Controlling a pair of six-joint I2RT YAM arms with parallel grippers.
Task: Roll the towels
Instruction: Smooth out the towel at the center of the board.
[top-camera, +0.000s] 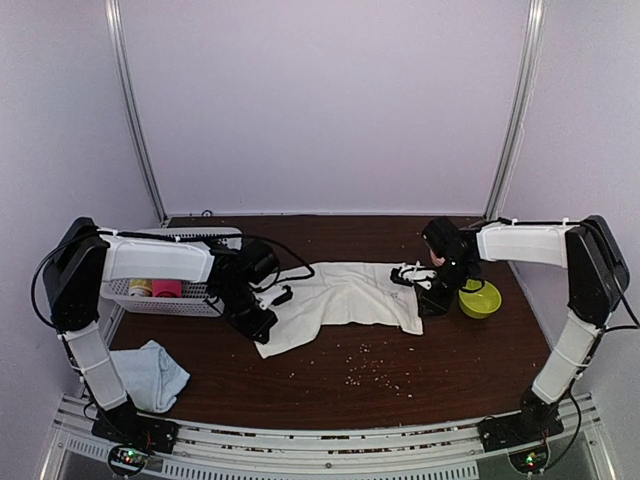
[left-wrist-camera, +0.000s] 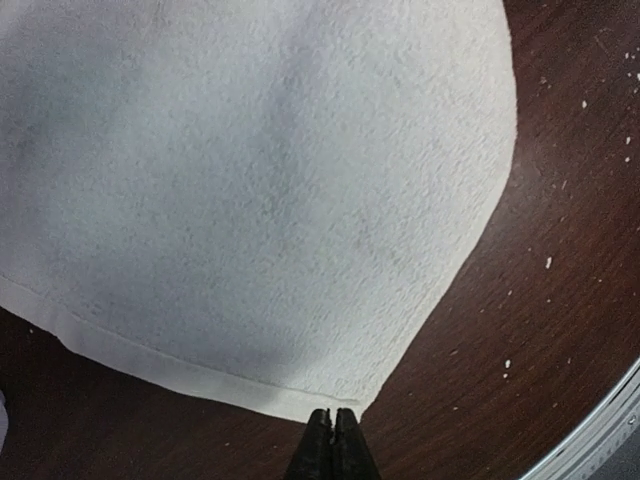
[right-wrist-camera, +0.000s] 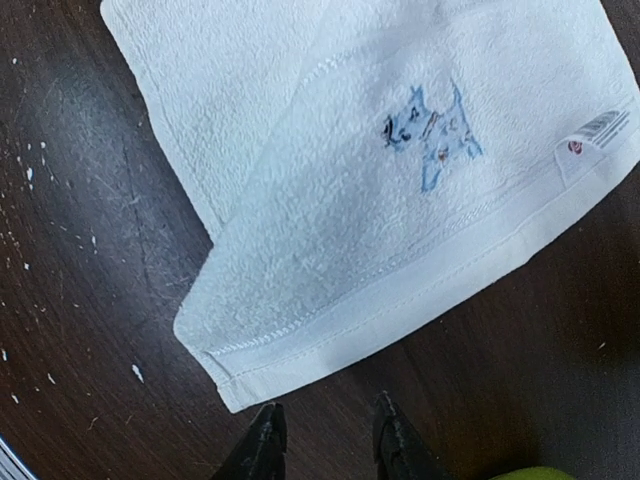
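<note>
While the cream-white rectangular cloth towel (top-camera: 350, 300) lies across the middle of the dark brown table (top-camera: 450, 370), long axis left to right, the right gripper (right-wrist-camera: 325, 432) hangs parted and empty just beside its right corner, and the left gripper (left-wrist-camera: 333, 430) sits clenched at the opposite hem.

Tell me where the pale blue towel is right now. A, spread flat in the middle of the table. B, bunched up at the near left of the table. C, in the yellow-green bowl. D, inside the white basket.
B: the pale blue towel lies crumpled at the near left of the table, while the cream-white towel is the one spread in the middle.
</note>
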